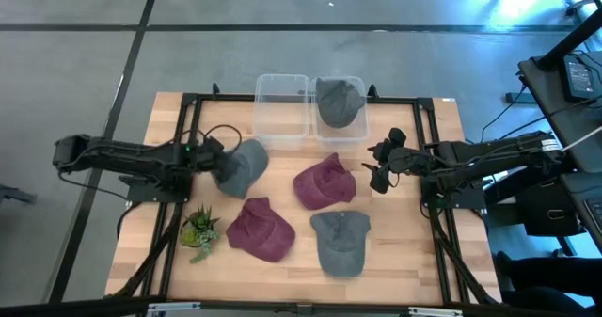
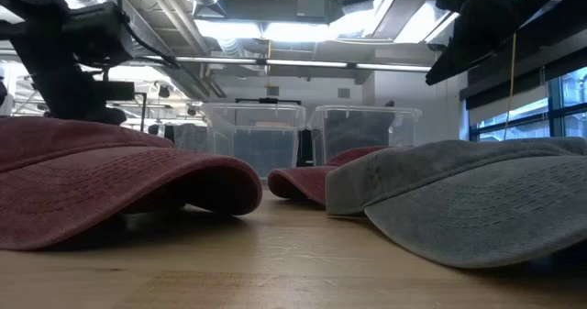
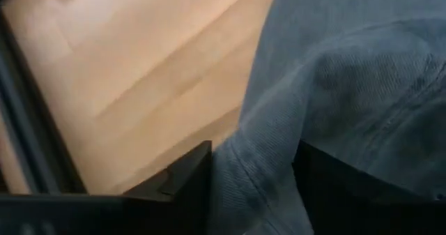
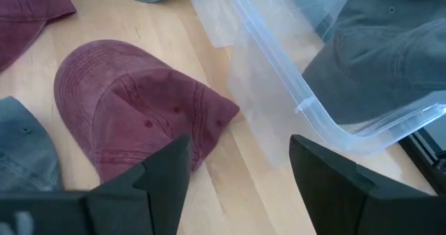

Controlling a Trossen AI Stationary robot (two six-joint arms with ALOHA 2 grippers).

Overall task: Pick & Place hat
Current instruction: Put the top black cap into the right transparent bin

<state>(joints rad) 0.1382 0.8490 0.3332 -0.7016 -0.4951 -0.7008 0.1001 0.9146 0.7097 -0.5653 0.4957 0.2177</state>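
A grey hat [image 1: 246,165] lies on the table's left half, and my left gripper [image 1: 223,163] comes at it from the left and is closing on it. In the left wrist view its blue-grey cloth [image 3: 334,74] fills the gap between the fingers. My right gripper [image 1: 380,169] hangs open above the table's right side, next to a maroon hat [image 1: 324,182] and touching nothing. A second maroon hat [image 1: 260,229] and another grey hat [image 1: 340,243] rest on the near part of the table. One more grey hat [image 1: 339,101] sits in the right clear bin [image 1: 360,129]. My left gripper has a raised fold of the grey hat's cloth [image 3: 251,158], with a stitched seam, between its two fingers [image 3: 185,186]. The fingers slant down onto it from the table's left side. The hat's right part [image 1: 256,166] lies on the table.
Two clear bins stand at the far edge, the left one [image 1: 282,110] without a hat. A small potted plant [image 1: 199,230] stands near the left front. A black frame [image 1: 188,101] runs round the wooden table top.
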